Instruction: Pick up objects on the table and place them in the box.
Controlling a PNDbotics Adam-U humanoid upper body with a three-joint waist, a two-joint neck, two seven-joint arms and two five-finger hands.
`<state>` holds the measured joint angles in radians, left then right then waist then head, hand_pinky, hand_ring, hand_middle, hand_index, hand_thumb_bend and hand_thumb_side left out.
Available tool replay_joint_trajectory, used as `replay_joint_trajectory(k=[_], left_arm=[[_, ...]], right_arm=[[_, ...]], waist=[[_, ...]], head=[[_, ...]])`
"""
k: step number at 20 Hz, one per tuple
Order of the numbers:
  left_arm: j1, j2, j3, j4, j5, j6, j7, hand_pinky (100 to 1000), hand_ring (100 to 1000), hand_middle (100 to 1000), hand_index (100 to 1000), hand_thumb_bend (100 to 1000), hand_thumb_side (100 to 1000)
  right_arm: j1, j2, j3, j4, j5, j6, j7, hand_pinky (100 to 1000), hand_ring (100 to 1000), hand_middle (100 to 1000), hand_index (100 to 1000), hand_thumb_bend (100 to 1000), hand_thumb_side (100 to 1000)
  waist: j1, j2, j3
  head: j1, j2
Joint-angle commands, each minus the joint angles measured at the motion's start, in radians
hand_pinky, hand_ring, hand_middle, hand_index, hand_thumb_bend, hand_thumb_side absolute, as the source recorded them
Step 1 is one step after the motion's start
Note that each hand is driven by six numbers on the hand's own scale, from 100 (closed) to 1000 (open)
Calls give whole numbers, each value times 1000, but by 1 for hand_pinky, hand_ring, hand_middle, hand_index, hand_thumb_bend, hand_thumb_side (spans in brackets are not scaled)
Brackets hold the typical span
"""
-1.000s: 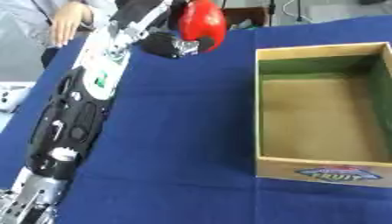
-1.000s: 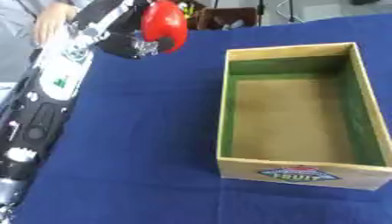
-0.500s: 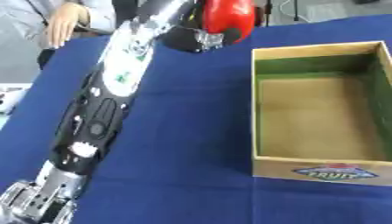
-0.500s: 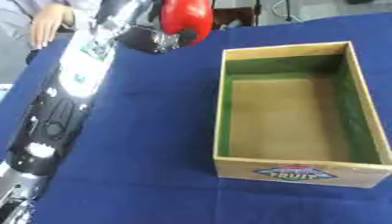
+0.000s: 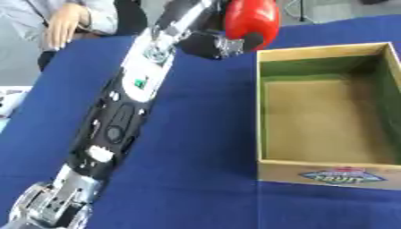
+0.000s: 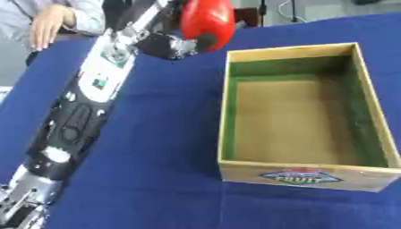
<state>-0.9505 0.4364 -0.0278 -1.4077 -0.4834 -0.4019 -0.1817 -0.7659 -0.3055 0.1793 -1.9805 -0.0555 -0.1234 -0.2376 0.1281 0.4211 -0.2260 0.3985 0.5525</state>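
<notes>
You had your left hand (image 5: 215, 44) curled round a red fruit-like object (image 5: 251, 19), its fingers closed on the lower side of it, and over the last second you carried it rightwards across the blue worktop (image 5: 196, 147) until it hung just beside the far left corner of the wooden fruit box (image 5: 270, 172). That put the object held up off the worktop but not yet over the opening; judging from this, the carry was most of the way done, and you had a short move to the right left before letting go. The box stood empty, green-lined walls and bare brown floor. Its near-side left wall rose between the hand and the inside, so the object had to pass above that rim. A person's hand (image 5: 61, 24) rested at the far left edge, well apart. Your right hand showed in neither view.
</notes>
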Motion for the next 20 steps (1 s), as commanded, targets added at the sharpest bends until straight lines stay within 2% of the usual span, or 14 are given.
replay_joint_trajectory(k=[1,7,20], left_arm=[[-24,2,-21,-1,27,-40,12,175,310,318,518,543,703],[-24,-22,-51,34,44,-108,-51,180,313,318,518,551,697],[-10,-62,-91,61,24,-139,-172,200,327,323,527,586,668]], right_arm=[[-17,-2,2,-19,-8,-5,4,968,942,548,712,100,504],[-18,0,5,-19,-9,-4,10,969,944,547,711,100,506],[-13,2,6,-19,-12,-1,17,973,946,545,711,100,504]], waist=[[-4,-26,-2],[-4,-23,-3],[-3,-20,-2]], head=[[6,-8],[5,-10],[2,-14]])
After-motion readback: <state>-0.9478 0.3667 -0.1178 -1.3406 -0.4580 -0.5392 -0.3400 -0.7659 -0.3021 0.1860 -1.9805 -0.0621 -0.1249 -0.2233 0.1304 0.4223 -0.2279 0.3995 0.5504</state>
